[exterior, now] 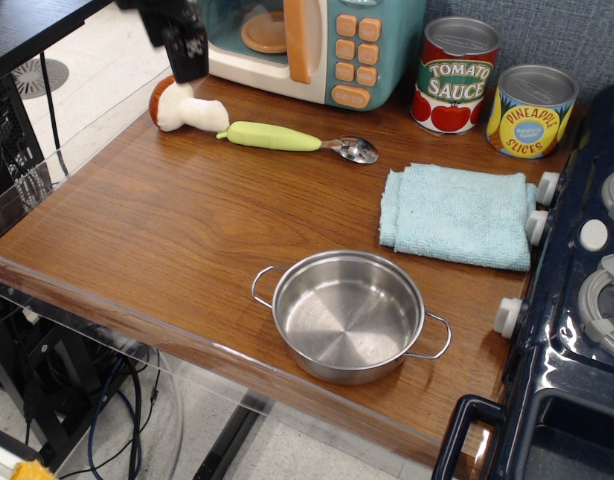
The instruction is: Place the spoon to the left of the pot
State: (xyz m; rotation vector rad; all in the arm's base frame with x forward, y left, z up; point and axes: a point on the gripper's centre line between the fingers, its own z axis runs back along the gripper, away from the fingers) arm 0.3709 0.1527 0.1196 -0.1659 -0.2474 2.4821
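The spoon [287,138] lies flat at the back of the wooden counter, with its light yellow-green handle to the left and its metal bowl [355,150] to the right. The shiny steel pot [349,316] stands empty near the front edge, its two loop handles to the left and right. My black gripper [183,62] hangs at the top left, above the toy mushroom and left of the spoon's handle. It holds nothing. Its fingers overlap in this view and it looks open.
A white toy mushroom with a brown cap [183,108] touches the spoon's handle end. A toy microwave [317,45] and two cans [457,75] [532,110] stand at the back. A folded blue cloth [457,213] lies right of centre. A toy stove [587,300] borders the right.
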